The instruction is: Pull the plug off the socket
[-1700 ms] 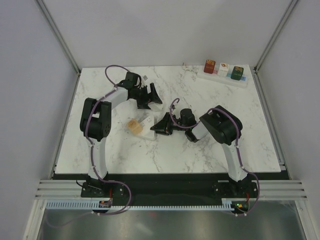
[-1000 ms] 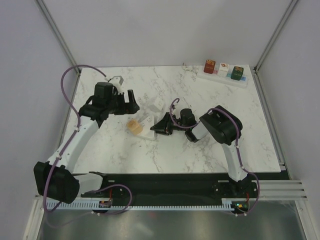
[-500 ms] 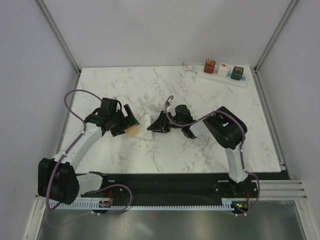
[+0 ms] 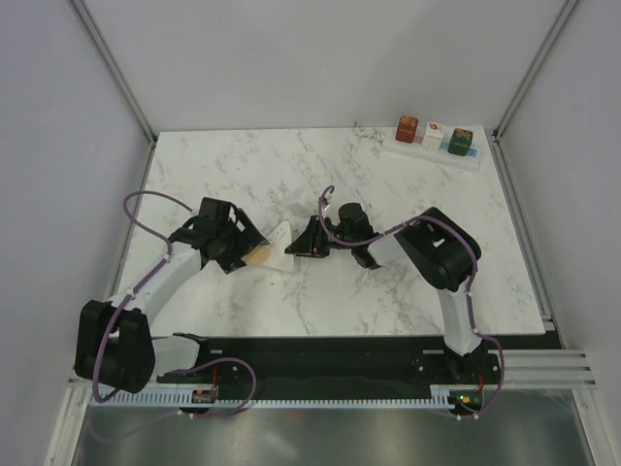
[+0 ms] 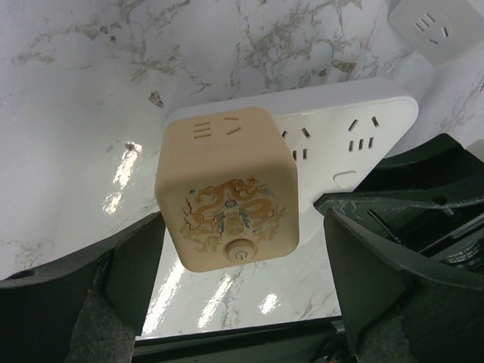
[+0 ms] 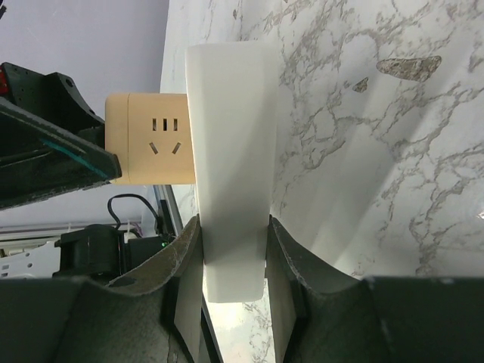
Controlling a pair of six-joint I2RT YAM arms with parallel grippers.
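A beige cube plug with a dragon print sits plugged into a short white socket strip at mid table. My right gripper is shut on one end of the strip, its fingers pressed on both faces, midway. The plug sticks out of the strip's side. My left gripper is open and straddles the plug, a finger on each side with gaps; midway is. The strip shows two free outlets.
A long white power strip with red, white and green cube plugs lies at the back right corner. A small white socket block lies just beyond the held strip. Grey walls close in the table on both sides.
My left arm has swung from the back of the table down to the beige plug, and its open fingers now flank it. My right gripper has shifted the strip slightly left.
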